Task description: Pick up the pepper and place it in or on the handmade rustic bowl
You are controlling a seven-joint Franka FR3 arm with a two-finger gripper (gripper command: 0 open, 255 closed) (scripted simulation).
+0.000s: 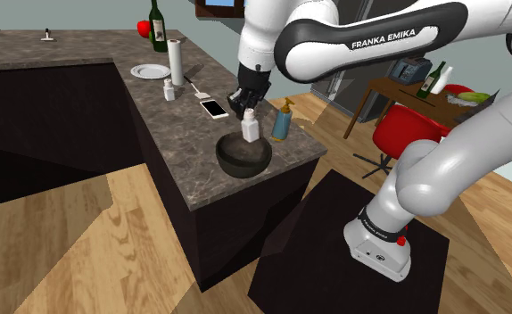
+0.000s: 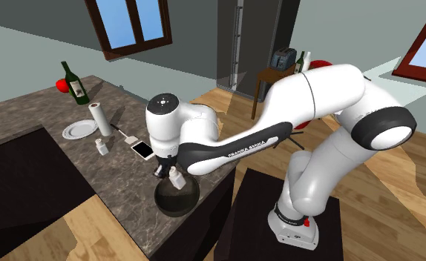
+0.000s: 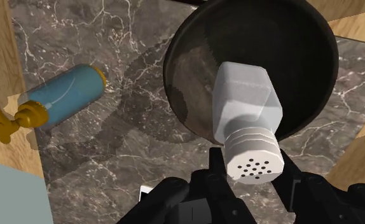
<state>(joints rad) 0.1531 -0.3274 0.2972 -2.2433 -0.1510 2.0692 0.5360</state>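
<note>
Pepper shaker [image 3: 248,108]: plain white body, ribbed pale cap dotted with dark holes. Bowl [image 3: 194,57]: charcoal-black, inner wall mottled with brownish-grey patches. Countertop [image 3: 98,159]: dark grey-brown stone laced with fine white veins, above black cabinet fronts [image 1: 210,232]. Soap bottle [image 3: 67,95]: translucent blue with a yellow-orange pump. Gripper [image 3: 251,172]: black throughout. Arm [image 1: 370,40]: white with dark joints and a black band bearing white lettering. Floor [image 1: 85,232]: light honey-brown wood planks. Plate [image 1: 150,70] and paper roll [image 1: 176,61]: white. Wine bottle [image 1: 157,27]: dark green, pale label. Chair [image 1: 404,129]: red.
</note>
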